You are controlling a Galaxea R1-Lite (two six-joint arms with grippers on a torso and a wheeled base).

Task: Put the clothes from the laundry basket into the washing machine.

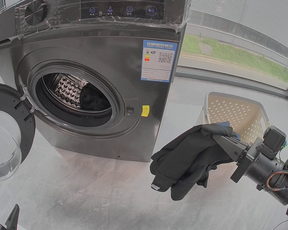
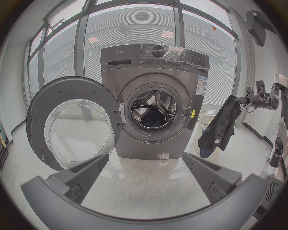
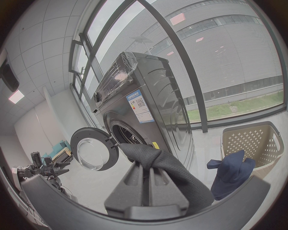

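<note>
Right gripper clamped on black mesh garment, hanging crumpled; left gripper apart.

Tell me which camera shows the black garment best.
Head view: the black garment hangs whole and close from the right gripper. The left wrist view shows it small and far off; the right wrist view, just the pinched fold.

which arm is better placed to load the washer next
Right: the right hand is shut on the black garment by the basket, washer door open. The left hand is open and empty.
</note>
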